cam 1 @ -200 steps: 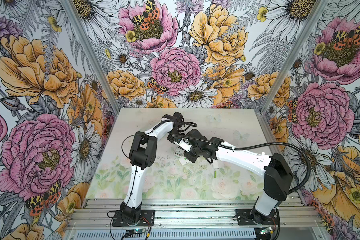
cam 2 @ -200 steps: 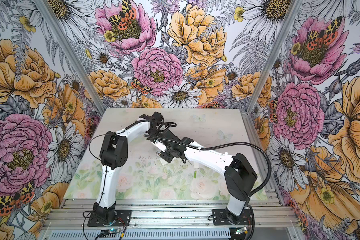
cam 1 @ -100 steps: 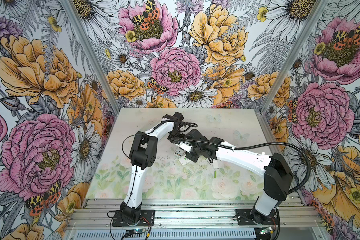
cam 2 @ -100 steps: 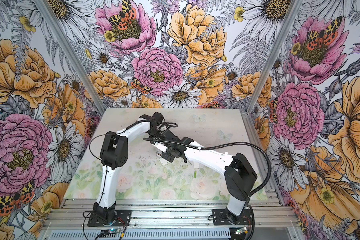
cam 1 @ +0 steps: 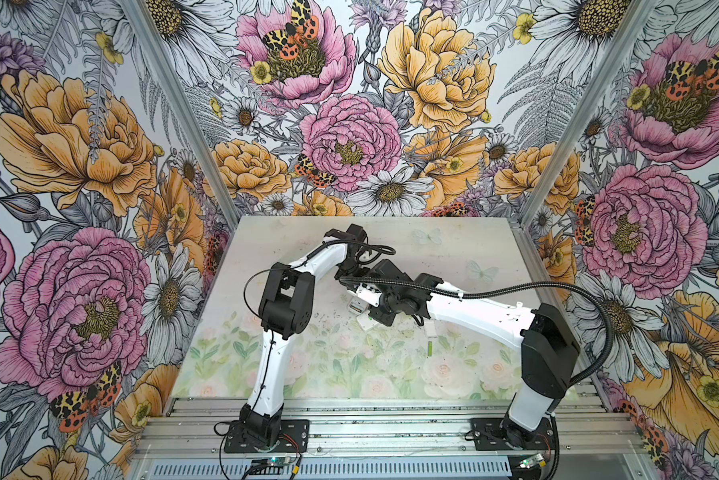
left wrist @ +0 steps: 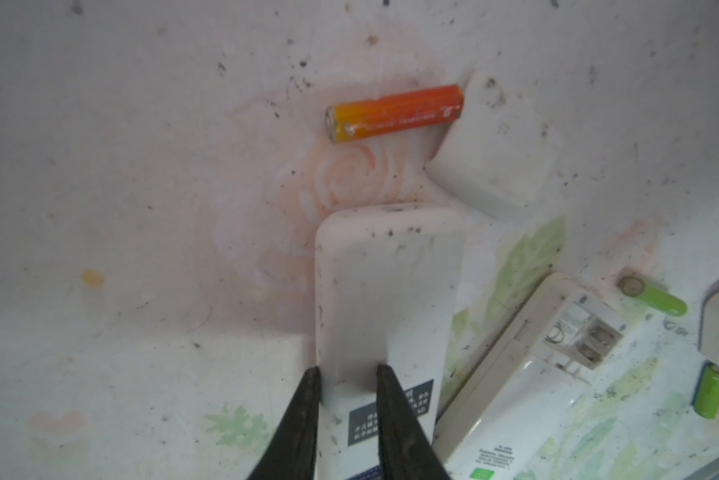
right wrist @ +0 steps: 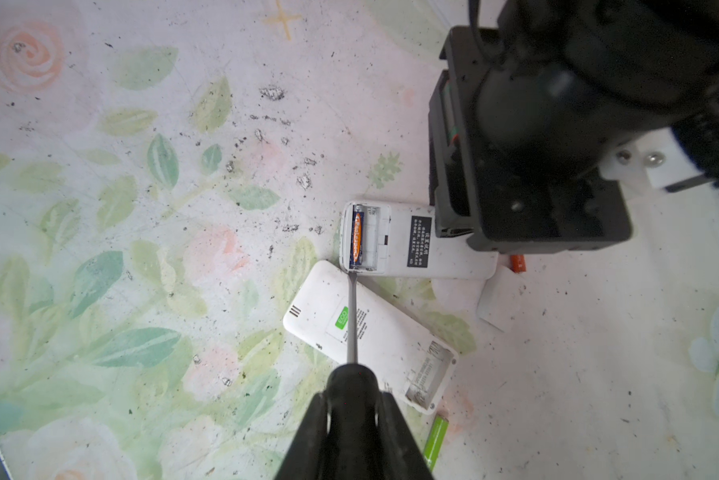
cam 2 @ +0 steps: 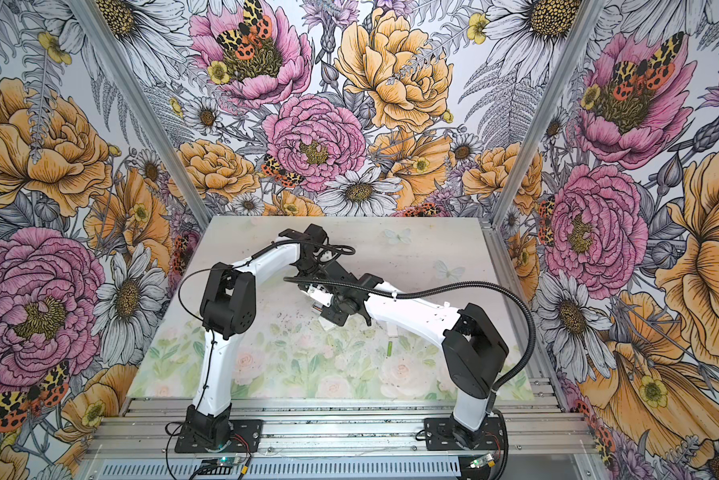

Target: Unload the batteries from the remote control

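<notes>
In both top views, the jaws are hidden by the arms. One battery is seen in the remote clamped by the left gripper; a screwdriver is pinched by the right gripper.

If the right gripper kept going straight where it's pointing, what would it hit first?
Likely the orange-and-blue battery in the open remote: the screwdriver held by the right gripper has its tip at that compartment's end, though depth is unclear.
</notes>
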`<move>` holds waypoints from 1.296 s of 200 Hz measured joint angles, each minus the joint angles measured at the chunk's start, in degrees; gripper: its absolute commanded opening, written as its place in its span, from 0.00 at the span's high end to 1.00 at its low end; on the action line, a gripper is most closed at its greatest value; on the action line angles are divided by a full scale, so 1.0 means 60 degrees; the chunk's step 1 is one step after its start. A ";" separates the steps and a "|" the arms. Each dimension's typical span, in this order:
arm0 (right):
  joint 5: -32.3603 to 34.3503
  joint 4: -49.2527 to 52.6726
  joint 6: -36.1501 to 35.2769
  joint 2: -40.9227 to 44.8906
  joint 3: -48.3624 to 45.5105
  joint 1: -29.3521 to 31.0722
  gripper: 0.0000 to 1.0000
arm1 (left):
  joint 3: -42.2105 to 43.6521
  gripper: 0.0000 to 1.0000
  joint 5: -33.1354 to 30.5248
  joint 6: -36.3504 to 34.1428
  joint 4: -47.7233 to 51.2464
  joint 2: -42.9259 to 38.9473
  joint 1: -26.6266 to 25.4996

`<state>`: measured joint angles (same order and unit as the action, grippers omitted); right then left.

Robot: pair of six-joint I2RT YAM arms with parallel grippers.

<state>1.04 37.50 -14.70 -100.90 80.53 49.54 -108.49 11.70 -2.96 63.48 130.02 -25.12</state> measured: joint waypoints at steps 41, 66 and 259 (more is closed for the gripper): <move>-0.0036 -0.0004 -0.0073 -0.0029 0.0007 0.0000 1.00 | 0.0000 0.74 0.0000 0.0000 0.0000 0.0000 0.0000; -0.0007 -0.0007 -0.0149 -0.0091 0.0033 0.0000 1.00 | 0.0000 0.74 0.0000 -0.0004 -0.0011 0.0000 0.0000; 0.1632 -0.6929 0.4116 0.1064 -0.4590 0.0703 1.00 | 0.0546 0.76 0.1475 0.0466 -0.0929 0.0029 0.0510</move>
<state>10.83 -4.08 10.00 -94.52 52.99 53.76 -105.21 20.56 -0.16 57.91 130.19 -22.06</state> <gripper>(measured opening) 0.219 0.246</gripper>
